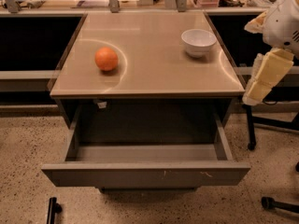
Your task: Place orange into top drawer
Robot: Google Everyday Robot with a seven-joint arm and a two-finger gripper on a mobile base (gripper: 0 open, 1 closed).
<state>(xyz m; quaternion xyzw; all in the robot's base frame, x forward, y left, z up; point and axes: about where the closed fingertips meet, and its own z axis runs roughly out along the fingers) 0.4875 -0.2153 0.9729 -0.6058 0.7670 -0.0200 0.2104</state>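
Off tabletop rt edge — pincer

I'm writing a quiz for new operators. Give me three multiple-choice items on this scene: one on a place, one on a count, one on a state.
1. Where is the orange?
A. on the cabinet top, left side
B. on the floor
C. on a chair

2. How many bowls stand on the cabinet top?
A. none
B. one
C. three

3. What state is the top drawer in?
A. shut
B. pulled open
C. taken out

Answers:
1 A: the orange sits left on the top, far from the gripper hanging past the right edge.
2 B: a single white bowl stands at the right rear.
3 B: its front juts out and the inside shows.
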